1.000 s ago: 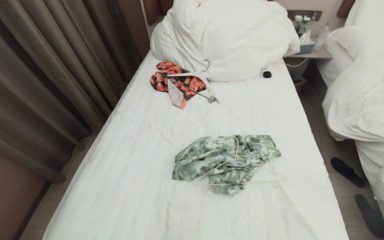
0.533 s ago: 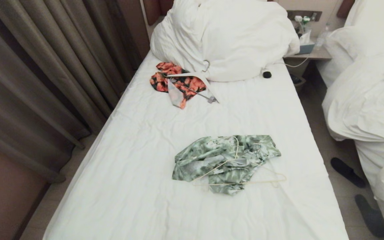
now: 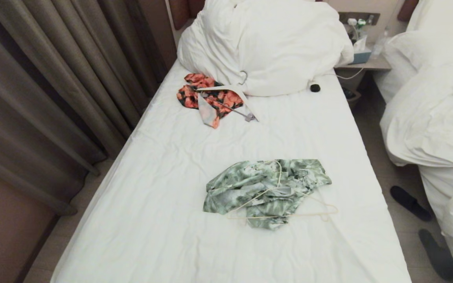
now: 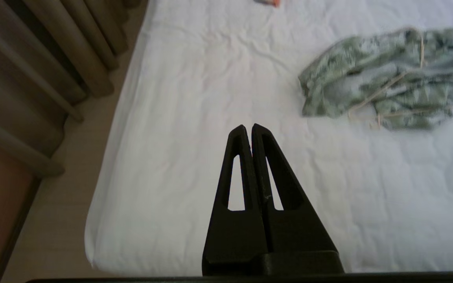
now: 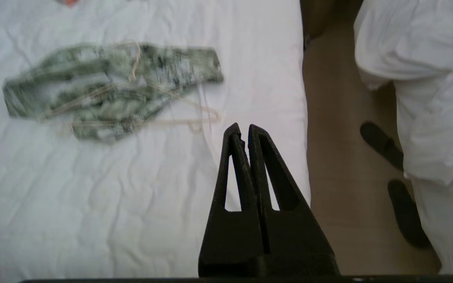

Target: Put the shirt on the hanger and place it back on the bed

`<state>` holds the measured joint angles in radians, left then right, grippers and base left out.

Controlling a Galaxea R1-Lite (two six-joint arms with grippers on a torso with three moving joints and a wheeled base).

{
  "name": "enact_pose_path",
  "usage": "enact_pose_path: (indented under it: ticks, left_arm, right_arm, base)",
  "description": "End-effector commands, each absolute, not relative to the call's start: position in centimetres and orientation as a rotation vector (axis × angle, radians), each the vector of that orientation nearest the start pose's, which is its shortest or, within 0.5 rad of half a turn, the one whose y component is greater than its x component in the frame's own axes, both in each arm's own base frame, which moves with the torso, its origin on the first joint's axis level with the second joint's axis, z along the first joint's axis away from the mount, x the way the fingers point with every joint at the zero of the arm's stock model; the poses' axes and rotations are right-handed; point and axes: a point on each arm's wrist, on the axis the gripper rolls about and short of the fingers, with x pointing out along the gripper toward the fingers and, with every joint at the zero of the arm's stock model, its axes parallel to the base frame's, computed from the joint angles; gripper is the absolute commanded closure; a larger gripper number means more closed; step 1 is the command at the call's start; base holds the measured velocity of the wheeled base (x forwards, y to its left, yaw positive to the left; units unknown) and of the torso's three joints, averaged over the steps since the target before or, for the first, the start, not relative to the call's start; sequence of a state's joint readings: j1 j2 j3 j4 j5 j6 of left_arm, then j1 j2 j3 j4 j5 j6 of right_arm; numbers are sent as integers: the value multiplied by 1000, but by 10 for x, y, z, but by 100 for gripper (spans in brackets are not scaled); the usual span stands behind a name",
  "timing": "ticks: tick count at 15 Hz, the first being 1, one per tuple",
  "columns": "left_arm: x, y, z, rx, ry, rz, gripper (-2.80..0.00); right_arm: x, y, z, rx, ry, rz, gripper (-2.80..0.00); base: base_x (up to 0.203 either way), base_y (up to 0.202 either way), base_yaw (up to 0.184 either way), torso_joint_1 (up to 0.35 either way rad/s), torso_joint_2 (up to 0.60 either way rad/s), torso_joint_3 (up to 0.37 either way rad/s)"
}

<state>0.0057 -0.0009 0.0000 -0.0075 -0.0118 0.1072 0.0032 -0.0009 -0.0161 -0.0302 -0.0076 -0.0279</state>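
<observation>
Left gripper (image 4: 249, 127): black fingers pressed together, tips meeting, nothing between them; hangs over bare sheet near the left edge of the mattress in the left wrist view; outside the head view.
Right gripper (image 5: 240, 127): fingers likewise pinched together, empty; poised above the right edge of the mattress in the right wrist view, floor strip just beyond; outside the head view.
Shirt (image 3: 250, 184): green-and-white print, crumpled in a flat heap, lower centre of the head frame, right of the mattress midline; well apart from both grippers.
Hanger (image 3: 289, 215): thin cream wire, lying on top of the shirt; hook curves up over the fabric, bottom bar and right shoulder stick out past the cloth onto the sheet toward lower right.
Bed (image 3: 151, 220): white wrinkled sheet, fills the middle of the head frame; big white pillows (image 3: 266, 47) piled at upper centre.
Orange-and-black garment (image 3: 207, 98): upper centre-left, just below the pillows, with a thicker white hanger (image 3: 230, 89) resting across it.
Small black object (image 3: 315, 87): on the sheet at the pillow's right corner, thin cable running off toward the nightstand (image 3: 362, 65).
Curtains (image 3: 53, 86): brown-grey folds, whole left side.
Second bed (image 3: 435, 110): heaped white duvet, right edge.
Dark slippers (image 3: 409, 202): on the floor between the beds, lower right.
</observation>
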Motion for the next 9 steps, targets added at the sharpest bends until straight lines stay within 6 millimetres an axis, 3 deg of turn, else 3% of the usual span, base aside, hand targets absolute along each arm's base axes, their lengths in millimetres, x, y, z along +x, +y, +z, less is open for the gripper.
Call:
enact_pose_path:
  ticks: [1, 9]
  left_arm:
    - [-23, 0, 74, 112, 23, -14, 0]
    - [-23, -1, 74, 109, 22, -20, 0]
  right_arm:
    - [-23, 0, 78, -29, -19, -3, 0]
    - [-23, 0, 76, -21, 2, 3, 0]
  base:
    - [0, 0, 0, 0, 0, 0]
    - [0, 0, 0, 0, 0, 0]
